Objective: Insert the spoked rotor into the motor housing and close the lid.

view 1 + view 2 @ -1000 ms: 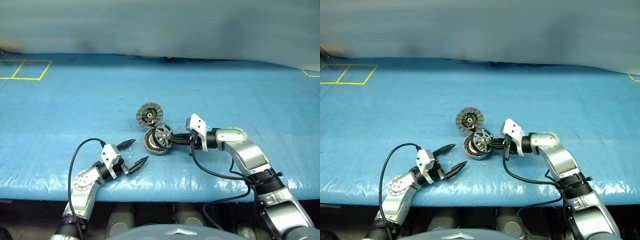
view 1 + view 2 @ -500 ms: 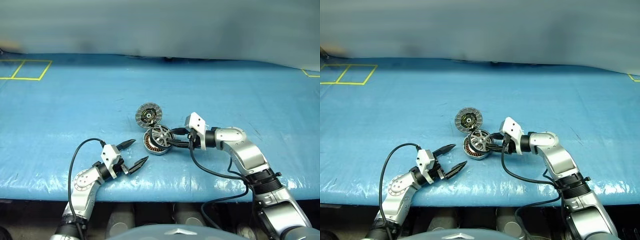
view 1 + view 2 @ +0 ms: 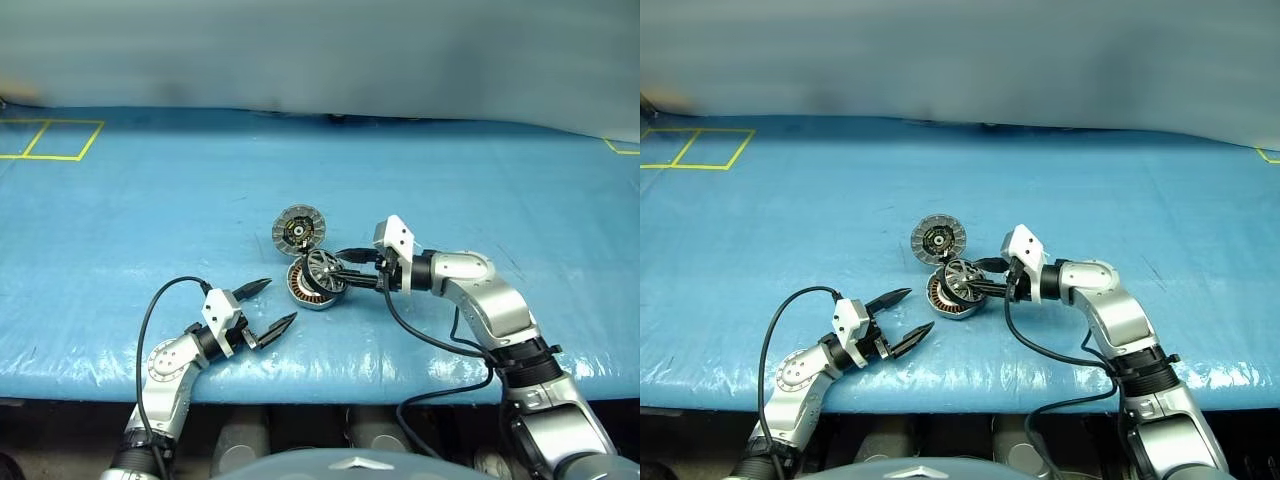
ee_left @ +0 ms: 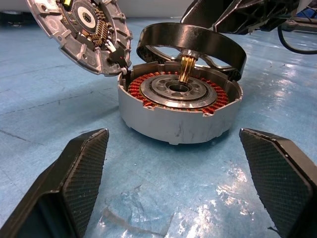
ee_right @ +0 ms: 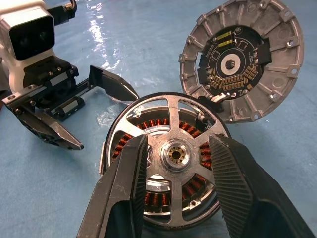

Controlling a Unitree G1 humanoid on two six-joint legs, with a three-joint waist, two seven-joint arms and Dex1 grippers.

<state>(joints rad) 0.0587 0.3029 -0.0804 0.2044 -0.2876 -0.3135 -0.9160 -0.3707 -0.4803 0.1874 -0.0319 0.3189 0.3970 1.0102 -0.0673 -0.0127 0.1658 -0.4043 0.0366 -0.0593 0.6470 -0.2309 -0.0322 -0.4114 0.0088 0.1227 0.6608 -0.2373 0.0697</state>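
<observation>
**Rotor tilted over the housing, lid swung open**

The motor housing (image 4: pixel 179 116) sits on the blue table (image 3: pixel 150 200), its ring of copper windings open to view. The spoked rotor (image 5: pixel 171 153) rests on top of it at a tilt: in the left wrist view one edge is raised clear of the housing rim, with a brass shaft running down from the hub into the metal centre. The lid (image 3: pixel 298 229) stands open just beyond the housing, joined at the rim, its segmented inner face and dark centre turned toward the camera.

The right claw (image 3: pixel 343 270) reaches in level from the robot's right, and its two black fingers (image 5: pixel 124 188) are spread partly apart, lying across the rotor's face on either side of the hub. The pictures do not show them pinching the rotor; whether they touch it I cannot tell.

The left claw (image 3: pixel 270 304) waits near the table's front edge, apart from the housing, wide open and empty, pointing toward it. A black cable (image 3: pixel 160 300) loops from its wrist. Yellow tape lines (image 3: pixel 50 140) mark the far left corner of the table, well away from the parts.
</observation>
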